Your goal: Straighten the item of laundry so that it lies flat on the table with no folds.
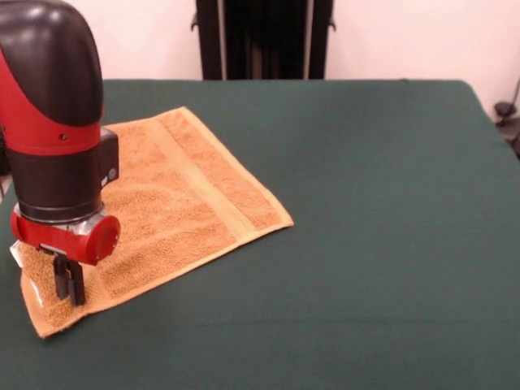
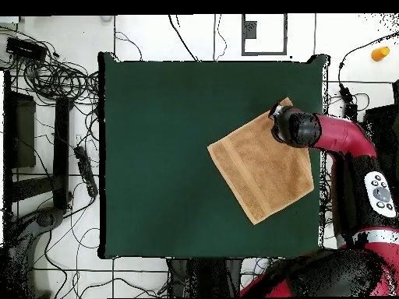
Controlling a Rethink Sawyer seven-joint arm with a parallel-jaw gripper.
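Observation:
The item of laundry (image 1: 179,203) is a golden-orange terry towel lying spread out on the left part of the dark green table (image 1: 366,227), with a woven band running near its right edge. No large fold shows. My gripper (image 1: 69,286) stands straight down on the towel's near-left corner, its dark fingers (image 1: 75,284) close together and pinching the cloth there. A bit of white shows at that corner beside the wrist. In the overhead view the towel (image 2: 261,167) lies turned like a diamond near the table's (image 2: 156,156) right edge, and the gripper (image 2: 278,111) covers its upper corner.
The arm's red and black wrist (image 1: 57,130) hides the towel's left side in the front view. The towel's gripped corner lies close to the table's edge (image 2: 322,117). Cables and gear lie on the floor beyond the table's left side (image 2: 54,140).

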